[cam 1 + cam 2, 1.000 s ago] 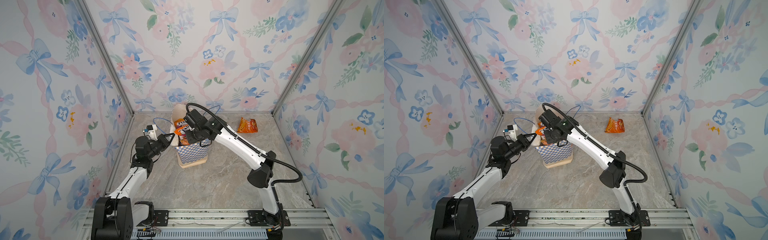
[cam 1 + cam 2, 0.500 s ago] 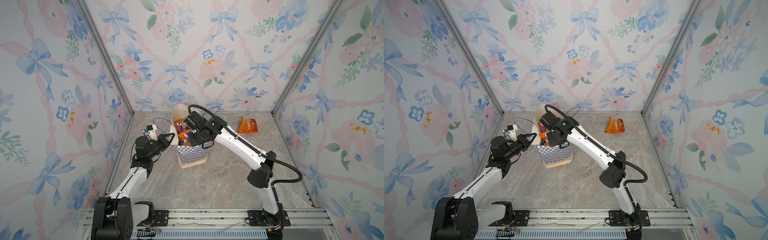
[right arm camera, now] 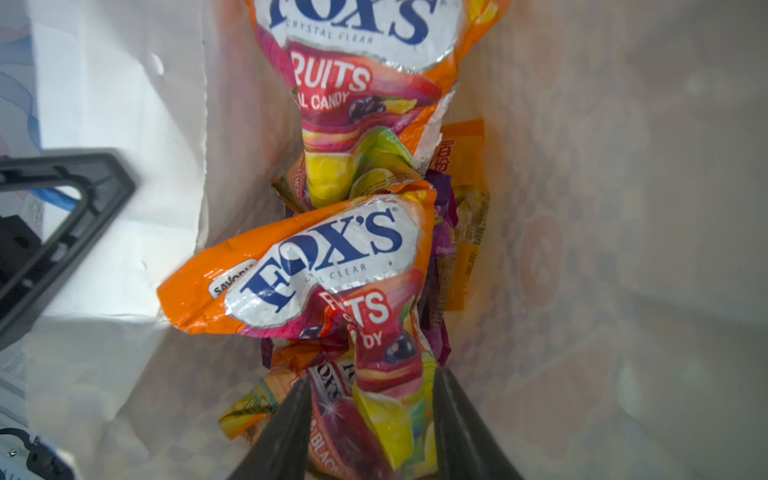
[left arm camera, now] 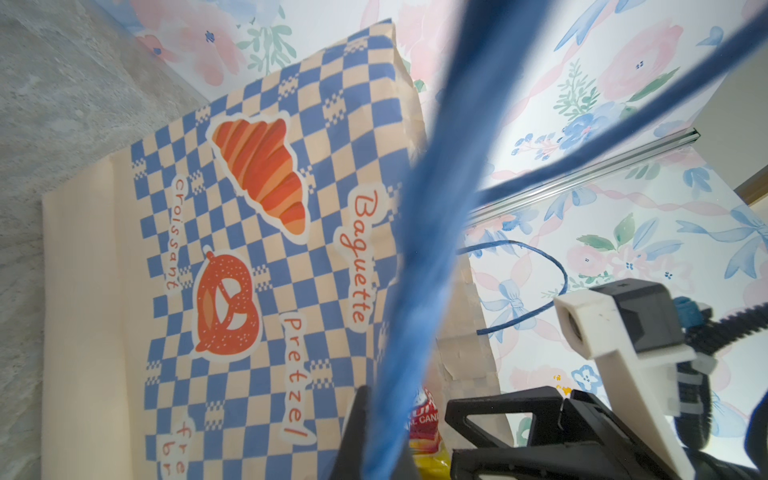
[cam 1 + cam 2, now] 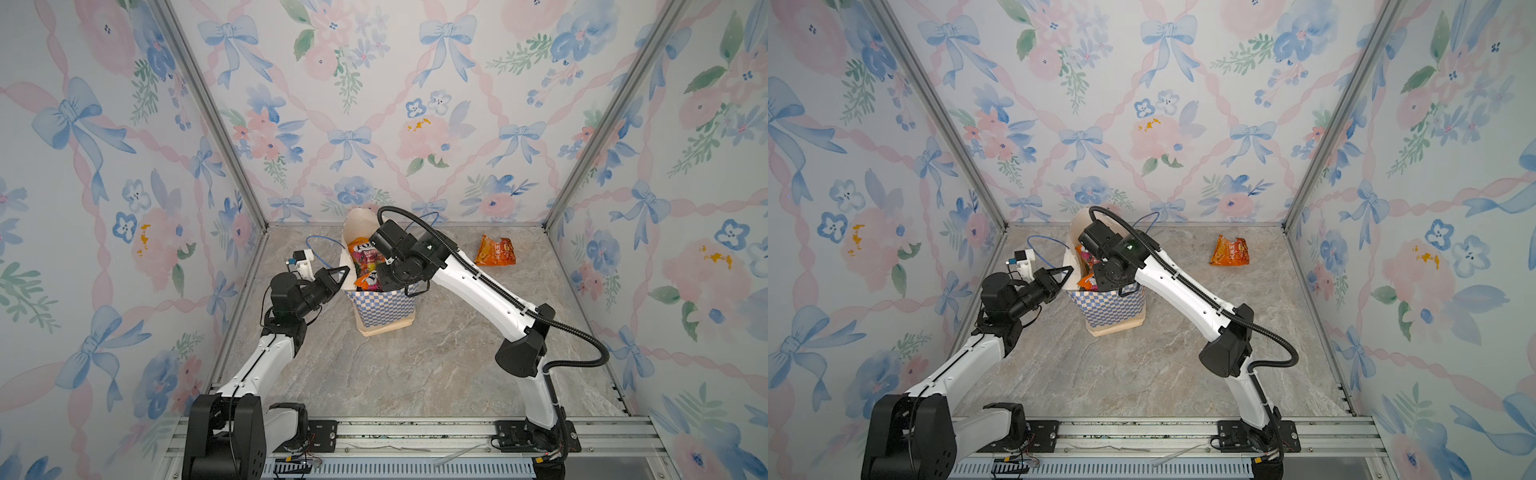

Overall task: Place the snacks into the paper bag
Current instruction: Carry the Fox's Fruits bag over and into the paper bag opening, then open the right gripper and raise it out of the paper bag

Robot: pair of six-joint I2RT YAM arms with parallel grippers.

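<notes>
The paper bag [image 5: 384,309] [image 5: 1108,305] stands upright at the back middle, its checkered face close in the left wrist view [image 4: 257,291]. My left gripper [image 5: 343,272] [image 4: 382,415] is at its left rim, shut on the blue cord handle [image 4: 419,249]. My right gripper [image 3: 372,376] reaches down into the bag's mouth, jaws apart. An orange FOX'S packet [image 3: 324,257] lies with its lower end loose between the fingers. Another FOX'S packet [image 3: 353,62] and several more snacks sit beneath. An orange chip bag [image 5: 496,251] [image 5: 1230,250] lies on the floor at the back right.
Floral walls close the cell on three sides, and metal corner posts [image 5: 216,124] run up at the back. The bag's second blue handle [image 5: 422,218] sticks up behind the right arm's black cable [image 5: 415,216]. A metal rail [image 5: 395,428] carries both arm bases at the front.
My right gripper has stayed at the bag's mouth with the orange FOX'S packet and opened its jaws. The left gripper has kept its hold and place.
</notes>
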